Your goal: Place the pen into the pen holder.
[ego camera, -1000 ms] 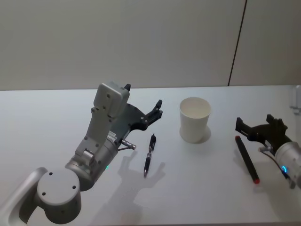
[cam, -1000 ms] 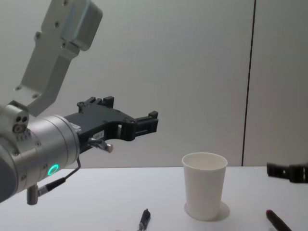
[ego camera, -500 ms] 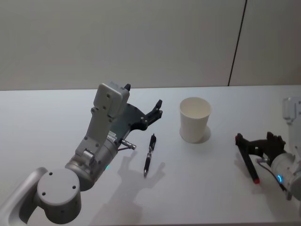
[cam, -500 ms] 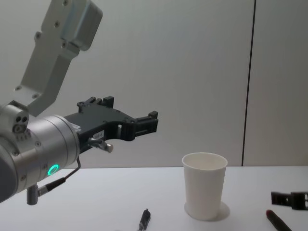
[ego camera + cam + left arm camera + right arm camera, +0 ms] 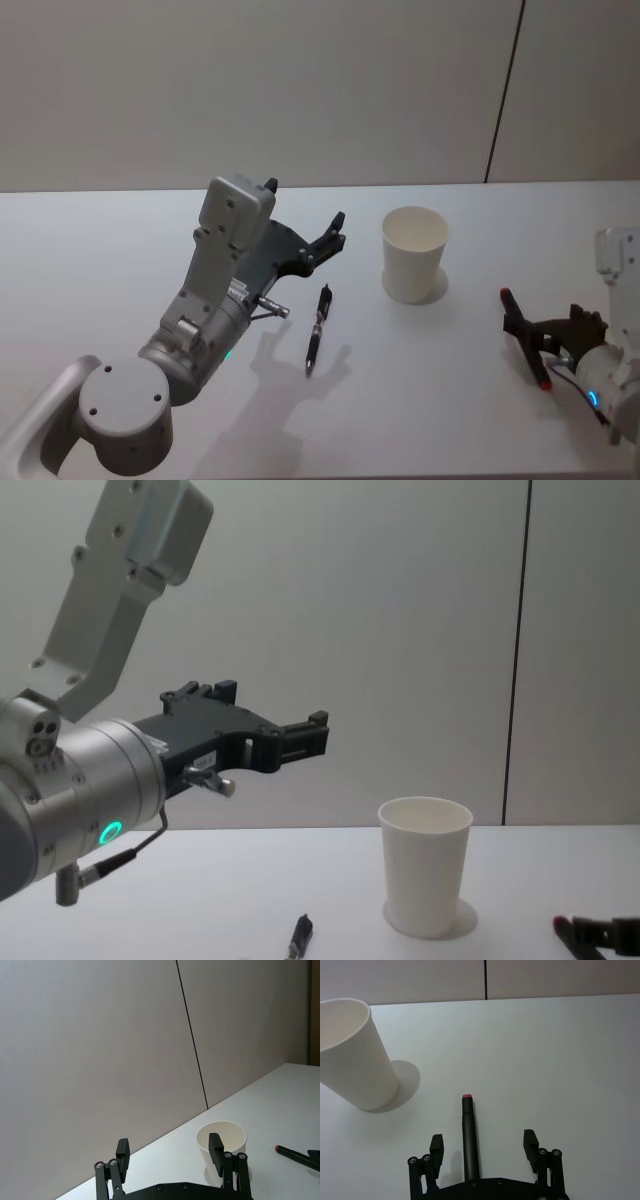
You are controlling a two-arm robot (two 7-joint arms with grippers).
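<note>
Right gripper point(image 5: 483, 1140), jaws spread, straddles the slim, probably light red-tipped pen point(image 5: 468, 1135) (best pinched mid-barrel); left gripper point(image 5: 169, 1145) idles, likewise spread.

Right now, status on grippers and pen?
Right gripper open astride red-tipped pen. Left gripper open, raised. Pen holder upright, nothing between. Black pen mid-table.

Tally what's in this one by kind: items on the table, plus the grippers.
Pens: 2 (black pen; red-tipped pen)
Paper cups: 1 (white cup, upright)
Grippers: 2 (left gripper open, raised left of the cup; right gripper open, astride the red-tipped pen)
Total: 5
</note>
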